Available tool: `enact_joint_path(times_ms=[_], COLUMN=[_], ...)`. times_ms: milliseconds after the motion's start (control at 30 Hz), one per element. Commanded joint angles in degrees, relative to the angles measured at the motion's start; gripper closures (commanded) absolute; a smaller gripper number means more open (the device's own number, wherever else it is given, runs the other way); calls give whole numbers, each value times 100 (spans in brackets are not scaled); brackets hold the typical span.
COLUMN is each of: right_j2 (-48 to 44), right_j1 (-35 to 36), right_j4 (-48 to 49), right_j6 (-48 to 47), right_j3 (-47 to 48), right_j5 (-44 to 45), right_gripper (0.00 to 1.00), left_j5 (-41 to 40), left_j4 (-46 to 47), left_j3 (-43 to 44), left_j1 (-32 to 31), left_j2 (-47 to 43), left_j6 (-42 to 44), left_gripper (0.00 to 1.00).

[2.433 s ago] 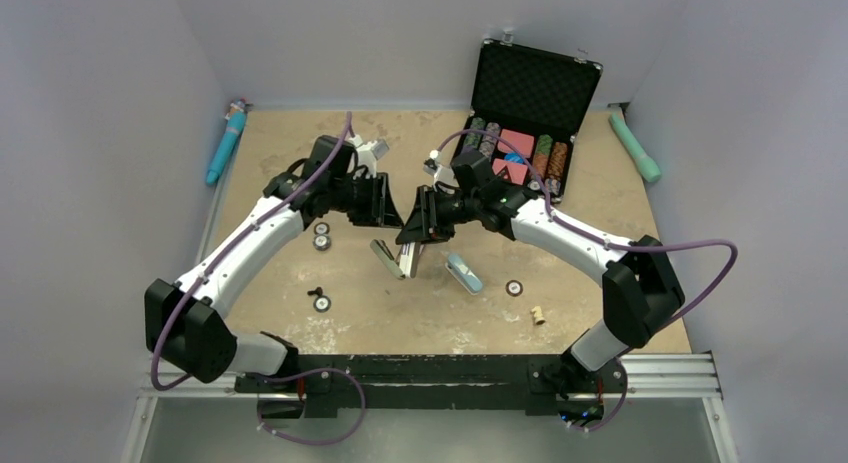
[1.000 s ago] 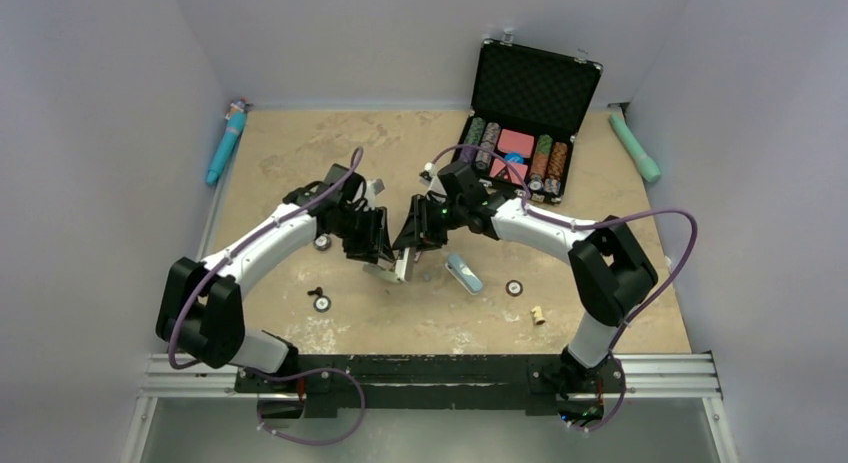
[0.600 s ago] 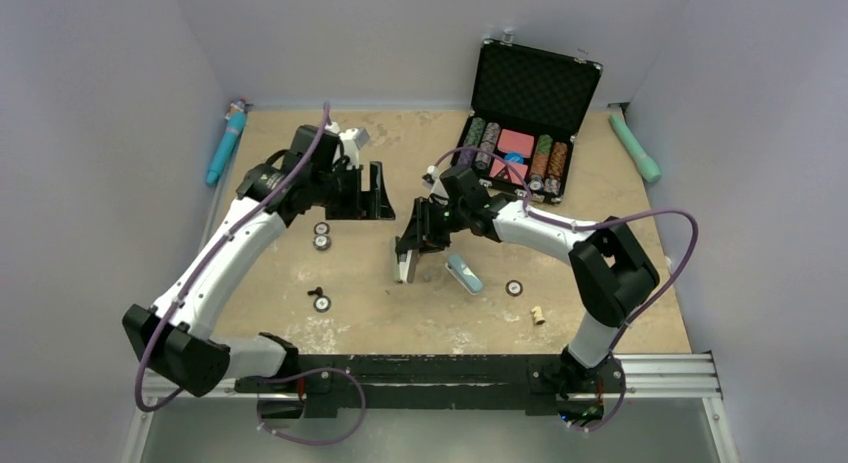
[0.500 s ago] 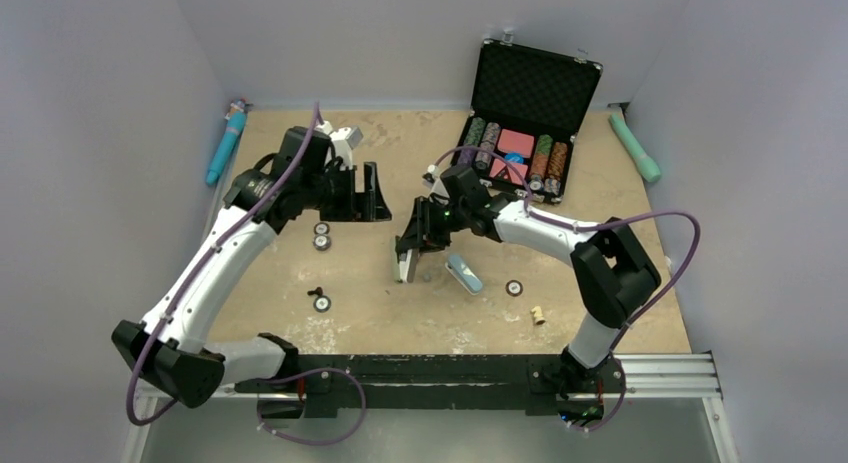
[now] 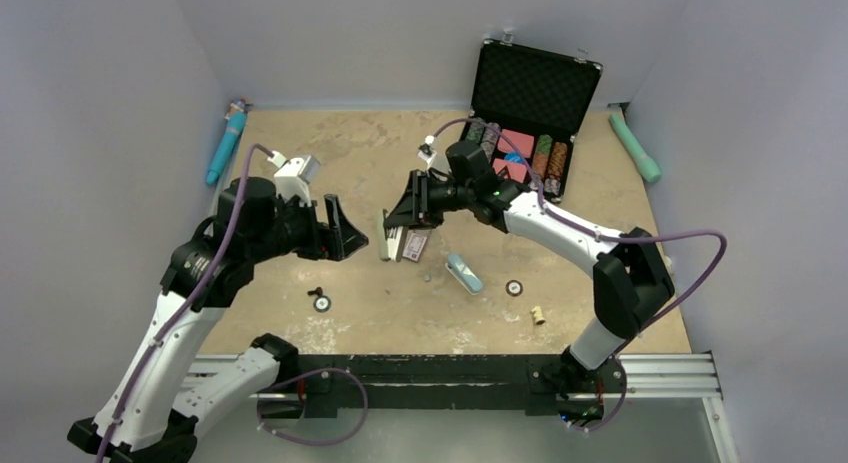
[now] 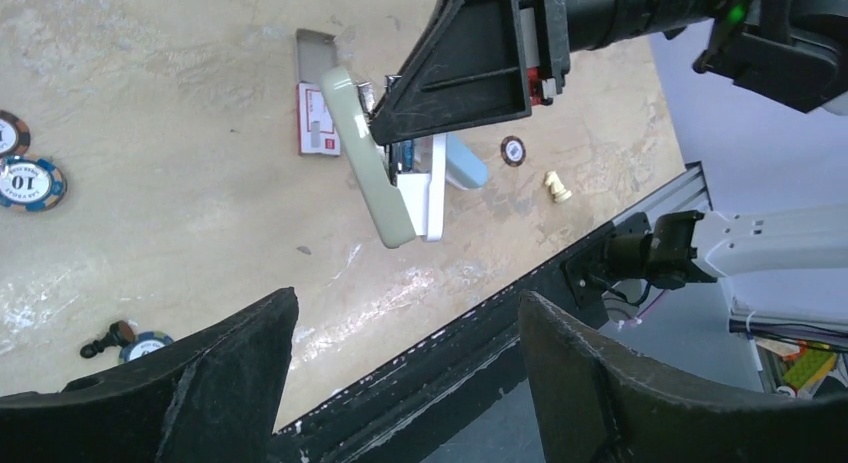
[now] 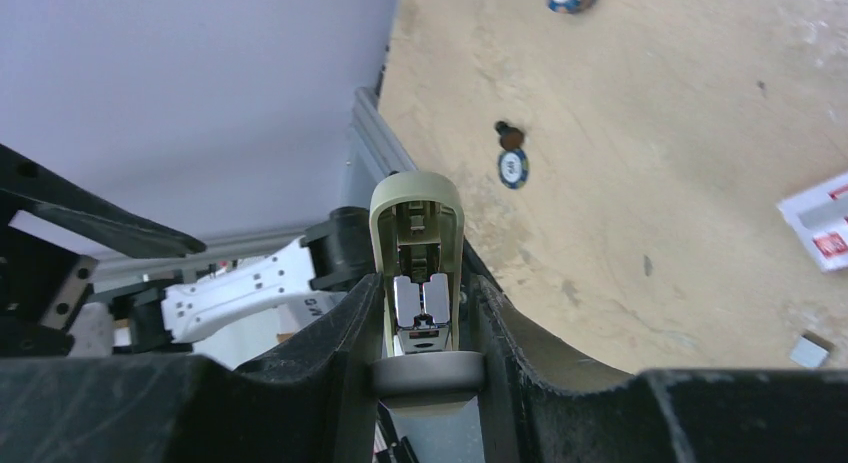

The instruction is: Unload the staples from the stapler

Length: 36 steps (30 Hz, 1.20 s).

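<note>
- My right pincer (image 7: 422, 288) pinches the stapler (image 7: 415, 208), which is hinged open and sticks out past the fingertips.
- My left pincer (image 6: 405, 308) is spread wide, holds nothing, and faces the stapler, well apart from it.
- A red-and-white box (image 6: 318, 118) lies on the table (image 5: 300, 153) beyond the right pincer's tips.
- A pale-blue oblong piece (image 5: 463, 273) lies nearby.

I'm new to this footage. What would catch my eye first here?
The right gripper holds a pale-green stapler, hinged open, in mid-air at the centre, opposite the left gripper, whose jaws stand wide and empty. Next comes the open black case of poker chips at the far right corner.
</note>
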Motion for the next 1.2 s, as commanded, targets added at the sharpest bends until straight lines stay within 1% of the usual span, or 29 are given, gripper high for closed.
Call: enact_joint_path(times_ms=[0,67,167,300,500,567,700,833,900,1067,1167], right_j2=[-280,-337,-471,-547,-731,-797,-935,-1056,-1068,-1070,-1106], right_j1=[-30,-26,-30,-26,-1,13,34,59,79,172,222], right_j4=[521,846,1223,1634,2661,2869,3324,3789,3928,4069,4116], right_j6=[228,364,531,728,1265,1352,1555,1870,1954,2025,2025], right_j3=[538,623,794,1063,1107,1098,998,895,901,947,905], right_j5=[-544,-823,-1030,-1236,-1555,-1640,-1734,-1658,-1621,-1568,-1497], right_gripper=[100,100,100,100,100,100,100,100,100,100,100], left_j5=[412,617,742,1164,1408,1523,1769,2045,2154,2262,2332], left_j4=[280,401,499,829,1122,1380,1936,2276,2507,2727,2895], left_j3=[115,126,252,419,659,654,648,571,492,408,396], left_j1=[9,9,22,60,97,97,97,102,97,89,89], left_j2=[-193,-264,-313,-334,-278,-280,-250,-136,-108,-3,23], left_j6=[-20,-48,-141,-310,-430,-584,-905,-1111,-1236,-1389,-1475], left_gripper=[15,14,5,0,0,0,3,8,13,27,29])
